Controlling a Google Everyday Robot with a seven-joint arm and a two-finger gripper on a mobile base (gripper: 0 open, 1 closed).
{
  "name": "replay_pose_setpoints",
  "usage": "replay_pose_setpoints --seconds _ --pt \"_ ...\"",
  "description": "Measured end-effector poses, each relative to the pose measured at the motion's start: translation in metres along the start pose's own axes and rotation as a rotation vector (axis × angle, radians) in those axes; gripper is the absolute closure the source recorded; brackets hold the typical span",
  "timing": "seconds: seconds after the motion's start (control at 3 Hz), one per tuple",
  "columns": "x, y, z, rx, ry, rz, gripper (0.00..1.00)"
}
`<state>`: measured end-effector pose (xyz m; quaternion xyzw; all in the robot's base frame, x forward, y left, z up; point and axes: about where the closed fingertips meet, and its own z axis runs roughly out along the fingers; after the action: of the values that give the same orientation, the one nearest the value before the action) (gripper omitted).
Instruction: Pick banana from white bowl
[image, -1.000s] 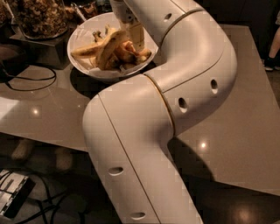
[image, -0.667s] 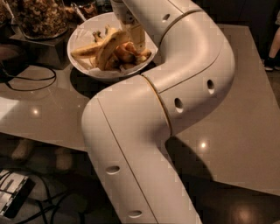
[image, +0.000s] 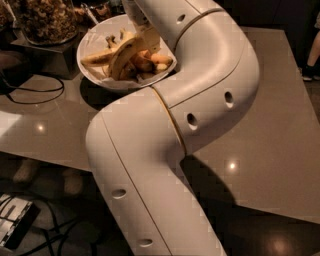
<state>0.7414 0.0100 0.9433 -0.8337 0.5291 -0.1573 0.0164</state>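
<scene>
In the camera view your gripper (image: 148, 39) sits in the white bowl (image: 89, 40), at the upper end of the long curved banana (image: 121, 56); I cannot tell whether it is clamped. Make sure of a firm hold, then lift straight up, clear of the orange-brown items (image: 150, 61) just beneath it.

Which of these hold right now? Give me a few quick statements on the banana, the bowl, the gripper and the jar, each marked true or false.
1. The banana lies on the bare table. False: it is in the white bowl, among orange-brown items.
2. The gripper is over the white bowl, at the banana's upper end. True.
3. The glass jar of nuts stands right of the white bowl. False: it stands to the bowl's left.
4. A black cable lies on the table left of the white bowl. True.
</scene>
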Motion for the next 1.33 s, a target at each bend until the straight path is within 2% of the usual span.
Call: replay_pose_setpoints --seconds 0.33,0.67,1.0,1.33 --pt "-0.005 -0.001 -0.005 0.01 -0.021 0.007 0.81" --pt "-0.006 0.0 -0.006 0.007 -0.036 0.024 1.0" --pt "0.001 0.015 -0.009 0.001 -0.107 0.094 1.0" --pt "0.0 0.006 -0.008 0.04 -0.117 0.096 1.0"
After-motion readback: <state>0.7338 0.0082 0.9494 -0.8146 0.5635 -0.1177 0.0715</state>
